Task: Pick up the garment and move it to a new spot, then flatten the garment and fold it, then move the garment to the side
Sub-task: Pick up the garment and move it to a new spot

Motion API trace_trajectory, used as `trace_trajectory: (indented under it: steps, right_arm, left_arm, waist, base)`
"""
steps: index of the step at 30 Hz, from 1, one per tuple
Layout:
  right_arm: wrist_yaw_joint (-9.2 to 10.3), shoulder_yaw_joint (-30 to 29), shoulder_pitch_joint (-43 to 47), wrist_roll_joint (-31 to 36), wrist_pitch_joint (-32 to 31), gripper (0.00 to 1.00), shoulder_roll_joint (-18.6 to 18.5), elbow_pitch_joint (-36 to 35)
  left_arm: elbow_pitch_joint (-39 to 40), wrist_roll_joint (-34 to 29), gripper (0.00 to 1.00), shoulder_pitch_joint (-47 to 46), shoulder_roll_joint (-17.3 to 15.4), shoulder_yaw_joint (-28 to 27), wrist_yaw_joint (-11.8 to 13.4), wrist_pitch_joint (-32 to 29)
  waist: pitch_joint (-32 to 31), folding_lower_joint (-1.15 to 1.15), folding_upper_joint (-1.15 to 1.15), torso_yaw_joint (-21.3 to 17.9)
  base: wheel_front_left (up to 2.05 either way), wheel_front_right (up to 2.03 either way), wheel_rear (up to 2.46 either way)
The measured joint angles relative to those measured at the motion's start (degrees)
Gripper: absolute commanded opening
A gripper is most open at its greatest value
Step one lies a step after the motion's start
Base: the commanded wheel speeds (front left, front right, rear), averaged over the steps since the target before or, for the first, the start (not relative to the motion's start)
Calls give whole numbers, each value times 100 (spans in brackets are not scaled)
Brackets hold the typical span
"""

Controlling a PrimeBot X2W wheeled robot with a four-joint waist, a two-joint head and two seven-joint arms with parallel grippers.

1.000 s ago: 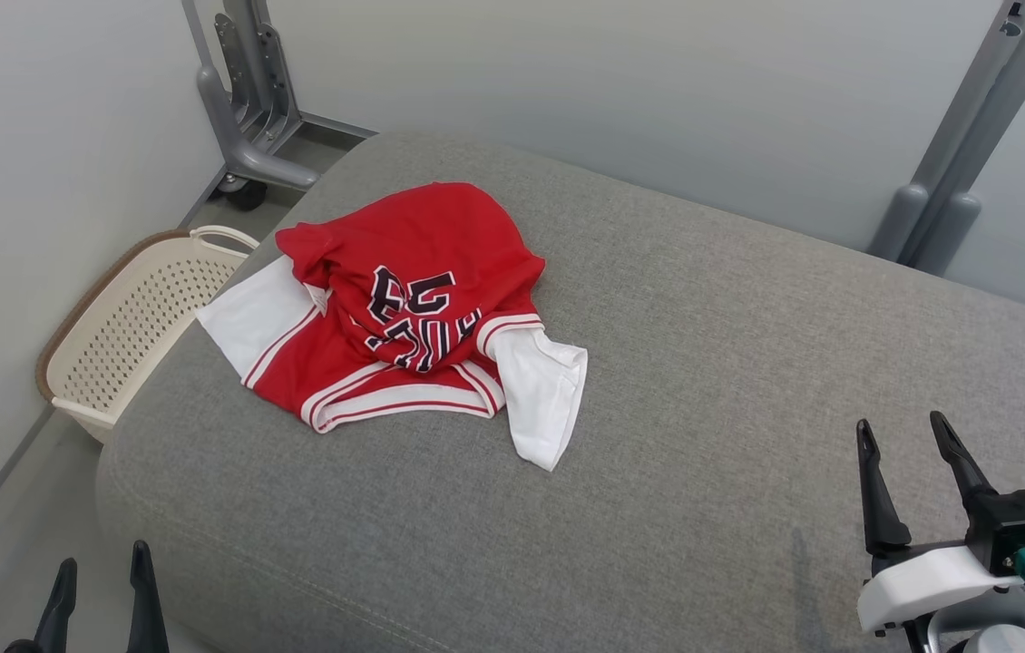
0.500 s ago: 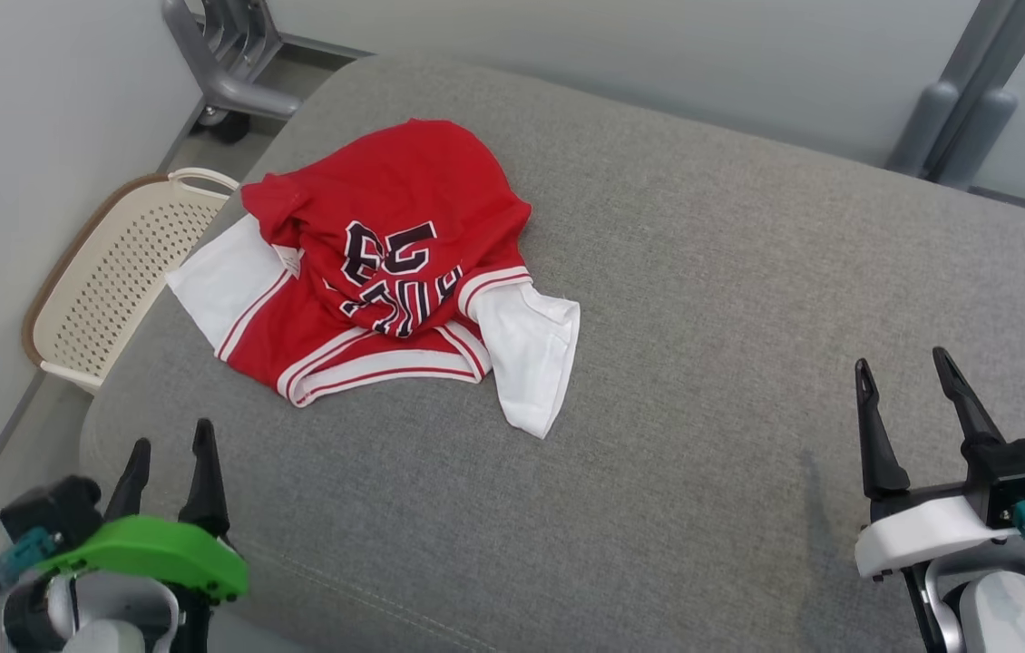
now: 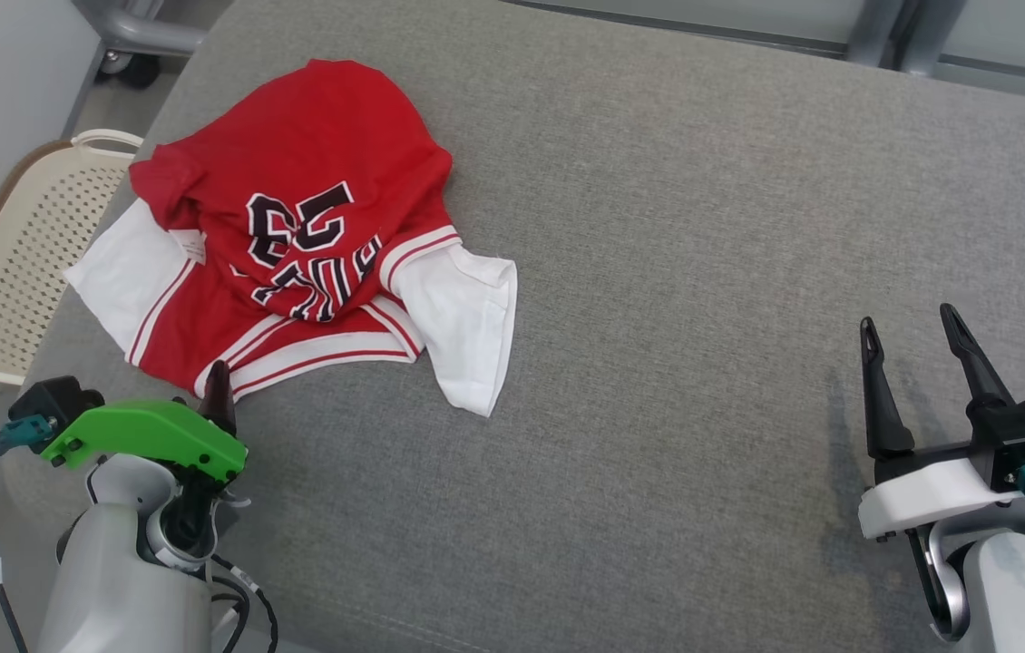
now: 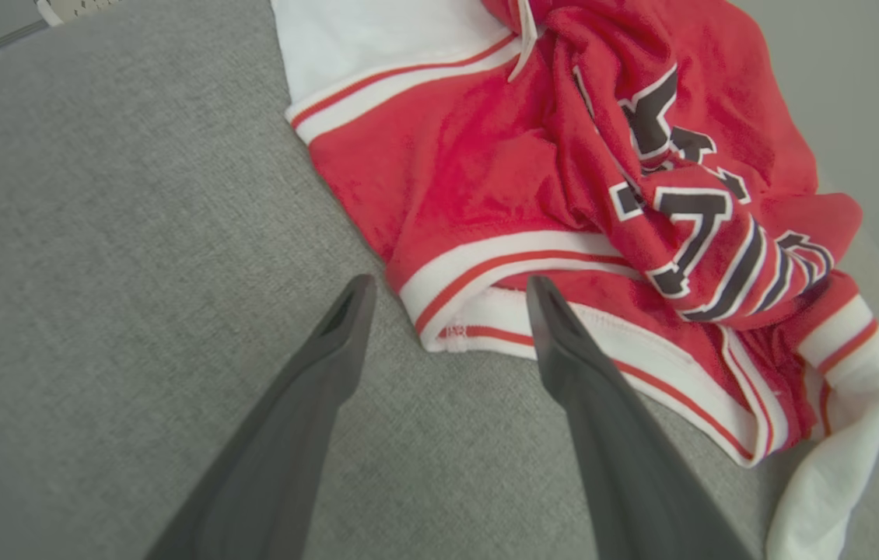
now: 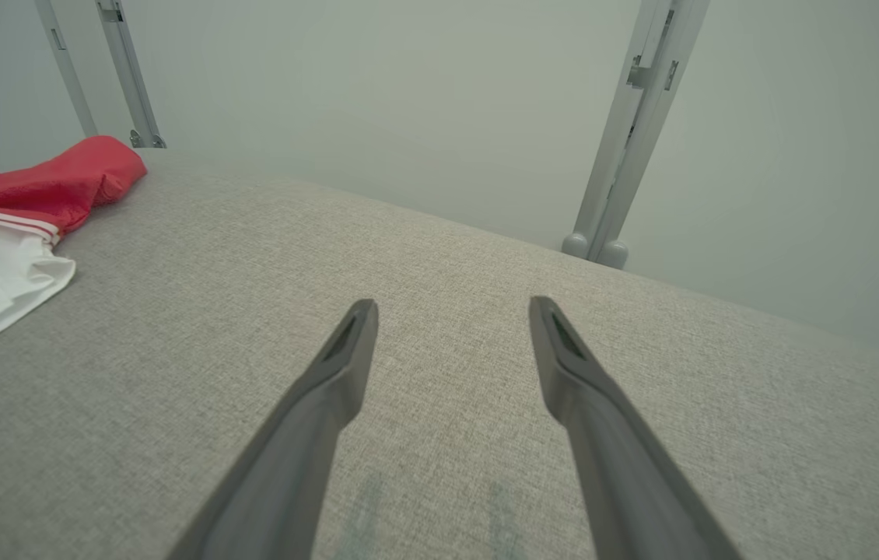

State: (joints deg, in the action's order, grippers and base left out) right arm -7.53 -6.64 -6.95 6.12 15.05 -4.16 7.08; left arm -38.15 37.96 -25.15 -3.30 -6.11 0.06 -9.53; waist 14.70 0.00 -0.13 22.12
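The left gripper [image 4: 449,289] is nearest the work. Its fingers are spread wide and hold nothing, and in the wrist view their tips sit either side of the near corner of the hem [image 4: 502,250]. Whether a tip touches the cloth cannot be told. The right gripper [image 3: 906,317] is also wide and empty, over bare cushion [image 3: 703,272], well apart from the garment [image 3: 295,209].

The garment lies crumpled on the left part of the cushion, red with white bands. Its lettered panel is folded over on itself and a white sleeve [image 3: 463,326] trails toward the middle. Its far-left white edge reaches the cushion's side, just above the basket [image 3: 4,263] on the floor. Beyond it stands a grey frame [image 3: 150,36].

The step in hand looks like the first pickup, not yet made. Several things could go wrong:

- The hem is doubled here, so a shallow close may catch one layer and the rest would peel away on the lift.
- Coming in too low could pinch the cushion's weave with the cloth.
- A one-corner lift would probably string the bundle out and deepen the twist, making flattening harder.
- A pull toward the left could drag the overhanging edge off the cushion and into the basket.
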Motion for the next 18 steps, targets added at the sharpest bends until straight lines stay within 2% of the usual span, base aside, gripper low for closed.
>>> trace_trajectory:
  steps: [4, 11, 12, 13, 18]
  right_arm:
    - [0, 22, -83, 4, 0, 100, -3, 1]
    - [0, -24, -136, 4, 0, 100, -12, 15]
    - [0, -20, -136, 4, 0, 100, -10, 19]
    - [0, -12, -136, 4, 1, 100, -7, 22]
    - [0, -12, -142, 3, 1, 100, 9, 35]
  left_arm:
    - [-594, 254, 100, -342, -24, -202, 7, -42]
    - [-1287, 252, 99, -712, -220, -241, -14, 93]
    - [-1366, 261, 62, -742, -249, -244, -51, 116]
    - [-1429, 266, 0, -759, -286, -237, -90, 148]
    - [-1588, 252, 0, -845, -370, -133, -411, 326]
  waist:
    - [117, 0, 0, -196]
    - [242, 0, 0, -456]
    - [245, 0, 0, -480]
    - [246, 0, 0, -501]
    - [189, 0, 0, -565]
  base:
    - [0, 0, 0]
    - [0, 0, 0]
    - [0, 0, 0]
    - [0, 0, 0]
    - [0, 0, 0]
